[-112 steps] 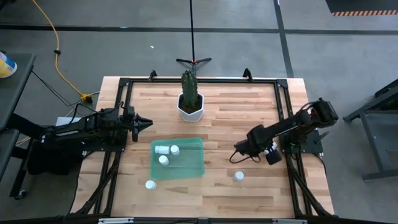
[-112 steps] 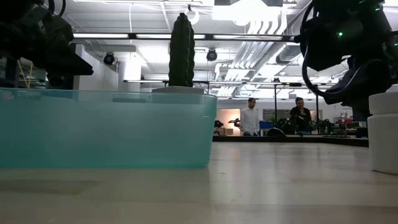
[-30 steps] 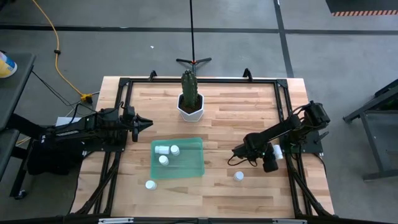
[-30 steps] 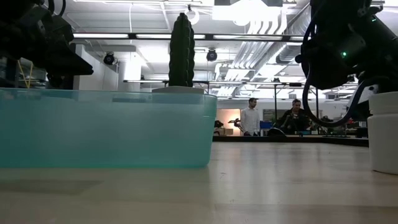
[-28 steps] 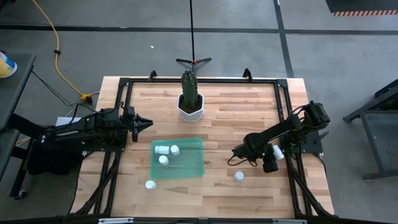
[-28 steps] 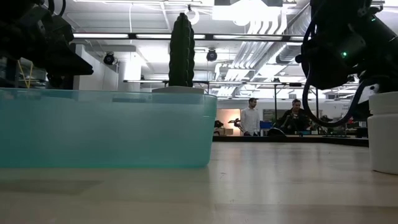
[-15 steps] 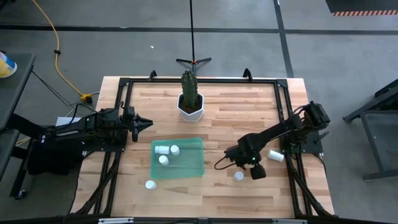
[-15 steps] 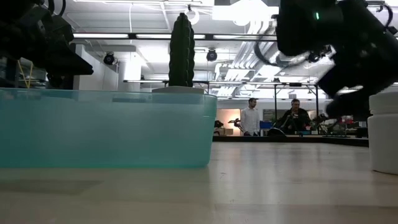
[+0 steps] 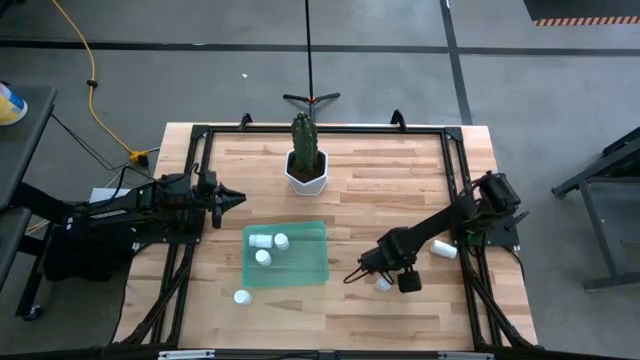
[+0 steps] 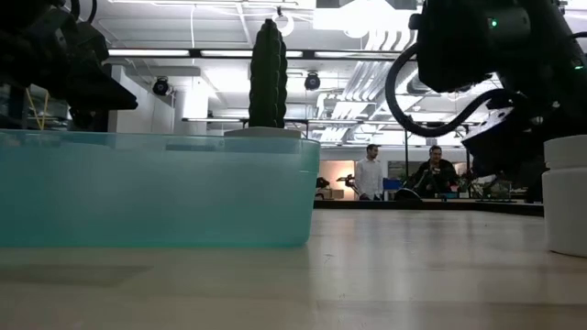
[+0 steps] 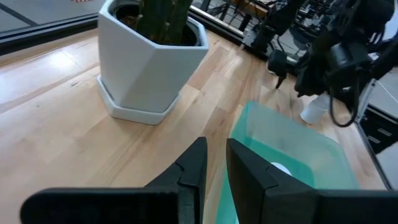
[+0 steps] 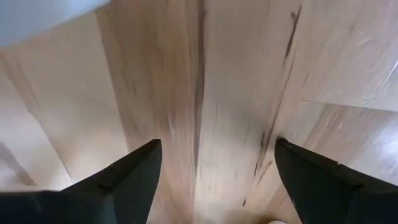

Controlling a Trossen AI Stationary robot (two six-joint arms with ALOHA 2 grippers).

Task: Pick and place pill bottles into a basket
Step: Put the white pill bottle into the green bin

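Note:
The basket [image 9: 287, 255] is a teal tray on the table's near middle and holds three white pill bottles [image 9: 262, 258]. One bottle [image 9: 241, 297] stands on the table by its near left corner. Another [image 9: 383, 283] stands at the near right, half under my right arm. A third [image 9: 445, 249] lies by the right rail. My right gripper [image 9: 358, 272] points steeply down just left of the near-right bottle. It stands open [image 12: 214, 149] with only bare wood between its fingers. My left gripper [image 9: 236, 197] waits part open at the left, above the table.
A white hexagonal pot with a cactus [image 9: 306, 165] stands at the far middle. Black frame rails [image 9: 462, 215] run along the table's sides. Bare wood lies between the basket and the right arm. In the low view, people [image 10: 370, 172] stand far off in the room behind.
My right gripper has gone toward the table's near edge and left, down toward the near-right bottle, and has tipped to point more steeply down. The bottle lying by the right rail now shows clear of the arm. The left arm has kept still.

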